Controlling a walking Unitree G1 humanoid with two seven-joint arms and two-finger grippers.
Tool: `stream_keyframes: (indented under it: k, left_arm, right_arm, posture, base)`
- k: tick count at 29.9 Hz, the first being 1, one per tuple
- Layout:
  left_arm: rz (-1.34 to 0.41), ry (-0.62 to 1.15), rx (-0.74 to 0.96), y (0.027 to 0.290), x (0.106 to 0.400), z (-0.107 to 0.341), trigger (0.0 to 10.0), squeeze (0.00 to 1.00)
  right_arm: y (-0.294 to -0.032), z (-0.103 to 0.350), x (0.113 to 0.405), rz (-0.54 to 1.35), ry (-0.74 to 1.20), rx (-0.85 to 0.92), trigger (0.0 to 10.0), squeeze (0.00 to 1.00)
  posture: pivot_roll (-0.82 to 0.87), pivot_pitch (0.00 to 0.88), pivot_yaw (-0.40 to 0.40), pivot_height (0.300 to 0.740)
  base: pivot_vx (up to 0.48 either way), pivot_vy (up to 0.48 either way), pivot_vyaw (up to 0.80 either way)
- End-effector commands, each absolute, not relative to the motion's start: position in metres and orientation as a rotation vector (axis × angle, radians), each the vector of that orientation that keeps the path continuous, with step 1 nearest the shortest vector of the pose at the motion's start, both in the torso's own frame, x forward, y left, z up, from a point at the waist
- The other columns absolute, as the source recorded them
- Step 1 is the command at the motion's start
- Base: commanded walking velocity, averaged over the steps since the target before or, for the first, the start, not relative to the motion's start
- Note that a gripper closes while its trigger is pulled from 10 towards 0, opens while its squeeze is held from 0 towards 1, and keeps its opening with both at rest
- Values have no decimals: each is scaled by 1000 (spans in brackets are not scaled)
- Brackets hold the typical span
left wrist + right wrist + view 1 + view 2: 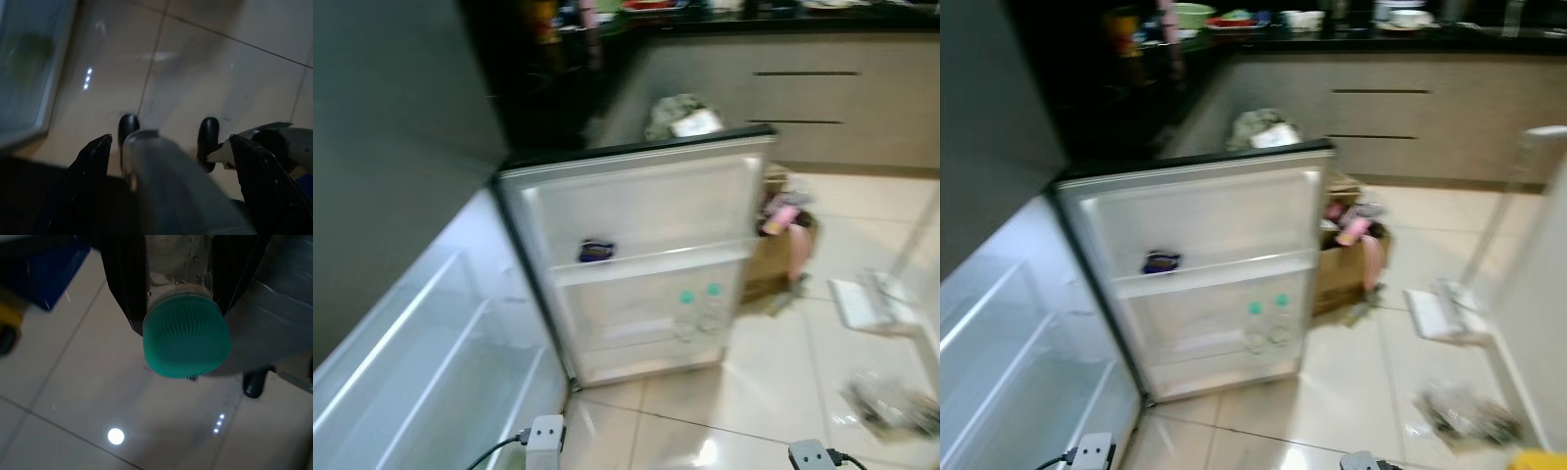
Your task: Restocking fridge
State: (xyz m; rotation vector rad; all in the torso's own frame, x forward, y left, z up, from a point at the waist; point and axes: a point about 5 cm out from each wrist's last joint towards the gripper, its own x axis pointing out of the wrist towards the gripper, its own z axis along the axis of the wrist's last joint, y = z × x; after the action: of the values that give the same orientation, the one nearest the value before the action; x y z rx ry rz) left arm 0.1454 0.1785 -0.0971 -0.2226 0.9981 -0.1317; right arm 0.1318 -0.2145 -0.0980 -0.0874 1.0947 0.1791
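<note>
Fridge door (636, 196): swung fully open toward the robot, inner face showing; this leaves the door shelves reachable from the front.
Door shelf, upper (651, 262): carries one small dark packet (596, 251) at its left end; the rest of the rail is bare, so there is room for more stock.
Door shelf, lower: two clear bottles with green caps (699, 294) stand upright side by side, kept from tipping by the rail.
Fridge interior (431, 362): white shelves on the robot's left, blurred; contents cannot be made out.
Right gripper (178, 279): closed on a clear bottle (178, 259) with a green ribbed cap (186, 335); one black finger lies on each side of the neck. Cap points down at the tiled floor (73, 396), so the arm probably hangs low with the bottle carried, well short of the fridge.
Left gripper (168, 147): fingers (90, 166) spread wide, nothing between them; it points at the floor beside the fridge's lower edge, idle.
Surroundings: cardboard box (1342, 269) of odds and ends behind the door, a plastic bag (1459, 411) on the floor to the right.
Judgement: bottle in hand matches the pair in the door, so the lower door shelf is the likely target; bottle must be righted before it goes in.
</note>
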Motion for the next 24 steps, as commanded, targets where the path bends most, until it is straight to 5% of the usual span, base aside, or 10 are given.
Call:
stream_keyframes:
  k: [1,14,24]
  left_arm:
    - [-127,1005,-195,184,145,-97,10000,0]
    - [-176,992,-192,182,147,-96,10000,0]
    - [-189,996,-187,180,145,-96,10000,0]
  right_arm:
    - [-214,-98,131,177,1093,-81,10000,0]
    - [-218,-99,130,148,1110,-117,10000,0]
    - [-217,-99,129,145,1111,-112,10000,0]
  posture:
    - [-97,0,9,740]
    - [-99,0,11,740]
    - [-100,0,13,740]
  base:
    - [0,0,763]
    - [0,0,59]
    - [255,0,0]
